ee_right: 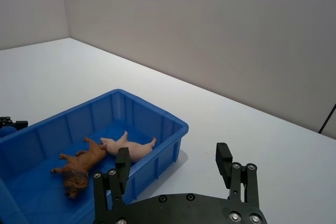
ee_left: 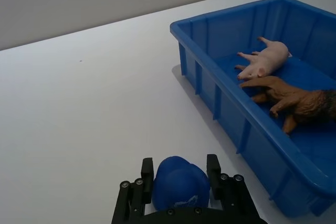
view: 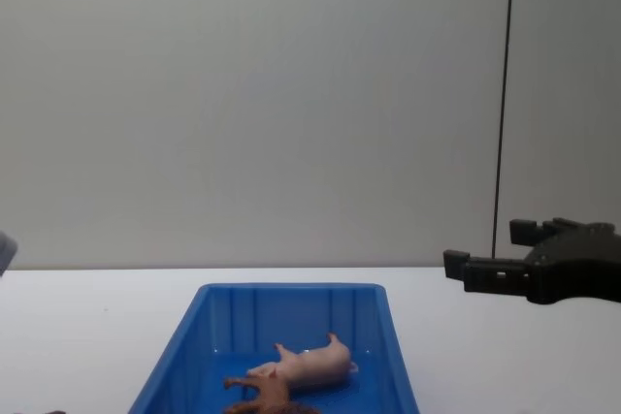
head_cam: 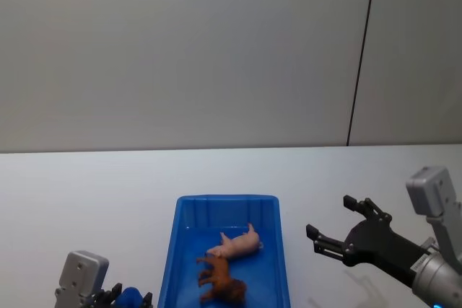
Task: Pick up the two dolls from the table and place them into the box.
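The blue box stands on the white table near the front middle. Inside it the pale pink pig lies on its side, and the brown lion lies just in front of it, touching it. The left wrist view shows the same pig and lion on the box floor. My right gripper hovers open and empty to the right of the box, above the table. My left gripper sits low at the box's front left, fingers closed against a blue rounded object.
Bare white tabletop spreads to the left of the box and behind it, up to a plain grey wall. A dark vertical seam runs down the wall at the right.
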{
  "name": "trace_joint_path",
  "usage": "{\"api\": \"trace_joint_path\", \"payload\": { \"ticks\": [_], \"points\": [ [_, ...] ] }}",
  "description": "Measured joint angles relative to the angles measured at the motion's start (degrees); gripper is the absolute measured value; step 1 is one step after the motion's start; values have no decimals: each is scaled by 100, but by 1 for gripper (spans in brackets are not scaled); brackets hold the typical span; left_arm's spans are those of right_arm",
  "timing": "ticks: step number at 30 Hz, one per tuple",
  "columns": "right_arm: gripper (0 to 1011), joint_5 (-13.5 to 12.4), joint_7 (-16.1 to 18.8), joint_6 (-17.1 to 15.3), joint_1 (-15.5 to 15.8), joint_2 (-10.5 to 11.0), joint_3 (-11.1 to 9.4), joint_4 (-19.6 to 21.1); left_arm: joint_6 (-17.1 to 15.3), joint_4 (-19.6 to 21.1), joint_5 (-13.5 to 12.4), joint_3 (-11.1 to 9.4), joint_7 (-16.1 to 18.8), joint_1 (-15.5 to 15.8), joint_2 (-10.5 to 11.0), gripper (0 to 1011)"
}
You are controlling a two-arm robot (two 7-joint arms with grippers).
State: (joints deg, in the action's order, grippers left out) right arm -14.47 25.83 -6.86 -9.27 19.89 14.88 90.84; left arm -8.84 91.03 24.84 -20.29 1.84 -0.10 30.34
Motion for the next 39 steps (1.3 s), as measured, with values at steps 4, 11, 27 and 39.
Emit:
{"api": "trace_joint_path", "payload": {
  "ticks": [4,11,27,39],
  "points": [
    [1001,0,0,0,0,0,0,0,-78,0,1,8,12,21,-21,564],
    [1001,0,0,0,0,0,0,0,-195,76,-56,46,52,86,-58,476],
    [1001,0,0,0,0,0,0,0,-340,398,-874,144,-134,649,-232,370],
    [1001,0,0,0,0,0,0,0,-266,3,-1613,-6,-815,1494,-809,535]
  ]
}}
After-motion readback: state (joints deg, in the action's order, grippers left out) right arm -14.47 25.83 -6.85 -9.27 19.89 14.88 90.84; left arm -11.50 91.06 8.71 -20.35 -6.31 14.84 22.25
